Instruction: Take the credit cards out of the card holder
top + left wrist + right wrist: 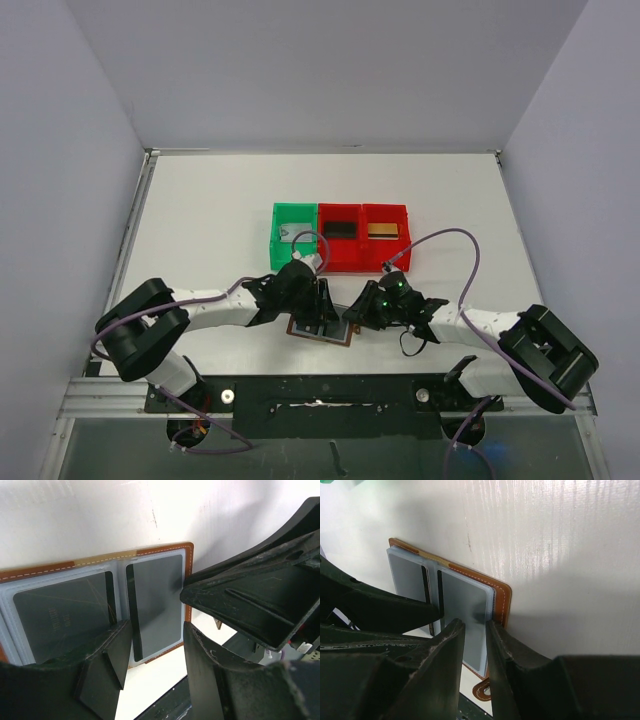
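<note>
The brown card holder [345, 338] lies open near the table's front edge, with both grippers over it. In the left wrist view the holder [165, 548] shows a black card [60, 620] in its left sleeve and a dark grey card [155, 595] in its right sleeve. My left gripper [157, 630] is open, one finger over the fold and the other past the holder's right edge. My right gripper [474, 625] is open by a narrow gap, its tips at the right sleeve panel [465, 605] by the brown edge [502, 597]. The side tab [482, 692] shows below.
A green bin [275, 240] and two red bins [362, 262] stand in a row behind the holder. A silver-grey card [288, 234], a black card [340, 228] and a gold card [382, 230] lie in them. The black front rail [320, 395] runs close below the holder.
</note>
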You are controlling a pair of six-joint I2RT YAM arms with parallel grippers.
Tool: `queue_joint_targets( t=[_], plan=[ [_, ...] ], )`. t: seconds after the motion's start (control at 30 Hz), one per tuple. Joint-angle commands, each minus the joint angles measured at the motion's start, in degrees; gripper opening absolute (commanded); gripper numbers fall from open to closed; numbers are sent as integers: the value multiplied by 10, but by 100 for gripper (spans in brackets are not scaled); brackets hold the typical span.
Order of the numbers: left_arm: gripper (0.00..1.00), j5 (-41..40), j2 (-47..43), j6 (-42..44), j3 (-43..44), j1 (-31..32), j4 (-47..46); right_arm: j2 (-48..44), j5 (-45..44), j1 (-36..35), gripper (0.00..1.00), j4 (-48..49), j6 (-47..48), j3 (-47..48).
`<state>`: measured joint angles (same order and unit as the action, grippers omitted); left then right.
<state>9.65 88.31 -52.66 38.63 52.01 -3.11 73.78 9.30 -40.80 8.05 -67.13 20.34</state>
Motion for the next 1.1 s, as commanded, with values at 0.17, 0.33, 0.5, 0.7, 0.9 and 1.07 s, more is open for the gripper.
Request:
queue_joint_targets(
  t=[0.17, 0.33, 0.5, 0.7, 0.9, 1.07],
  plan=[
    [45, -30, -16, -1, -5, 5, -5, 24, -22, 2, 26, -19, 8, -2],
    [45, -25, -11, -2, -5, 5, -2, 35, -21, 2, 23, -16, 8, -1],
    [45, -65, -20, -18, -7, 4, 34, 35, -28, 2, 19, -21, 0, -4],
    [47, -83, -36, -13, 4, 4, 58, 31, -28, 2, 16, -23, 2, -9],
    [48, -70, -22, -9, 15, 4, 63, 31, -30, 2, 14, -23, 0, -10],
    [44, -65, 6, -28, 11, 4, 67, 33, -32, 2, 12, -24, -5, -15]
  ],
)
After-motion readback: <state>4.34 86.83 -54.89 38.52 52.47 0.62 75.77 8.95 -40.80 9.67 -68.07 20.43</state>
